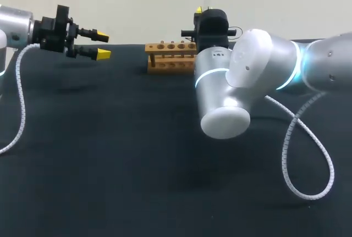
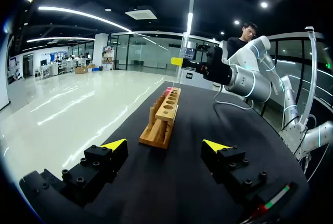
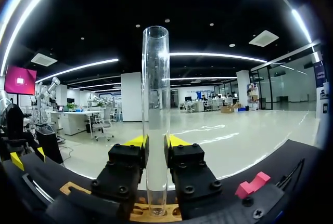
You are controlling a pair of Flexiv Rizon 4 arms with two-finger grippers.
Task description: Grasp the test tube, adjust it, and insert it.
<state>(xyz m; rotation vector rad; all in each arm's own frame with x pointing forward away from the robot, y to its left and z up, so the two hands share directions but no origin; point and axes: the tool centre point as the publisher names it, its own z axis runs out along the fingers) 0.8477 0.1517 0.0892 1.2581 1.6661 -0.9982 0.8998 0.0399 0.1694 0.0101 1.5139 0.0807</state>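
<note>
Where the wooden rack (image 1: pixel 168 47) stands, the table (image 1: pixel 110 165) is black

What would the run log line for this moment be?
right end effector: shut on test tube, upright, at wooden rack | left end effector: open, apart

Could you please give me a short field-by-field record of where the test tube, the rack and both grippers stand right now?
test tube: upright, clear, held near its lower part
right gripper: shut on the test tube, above the rack
rack: wooden, holes along its top, on the black table
left gripper: open, empty, apart from the rack
insertion: cannot tell whether the test tube's lower end is in a hole
</note>
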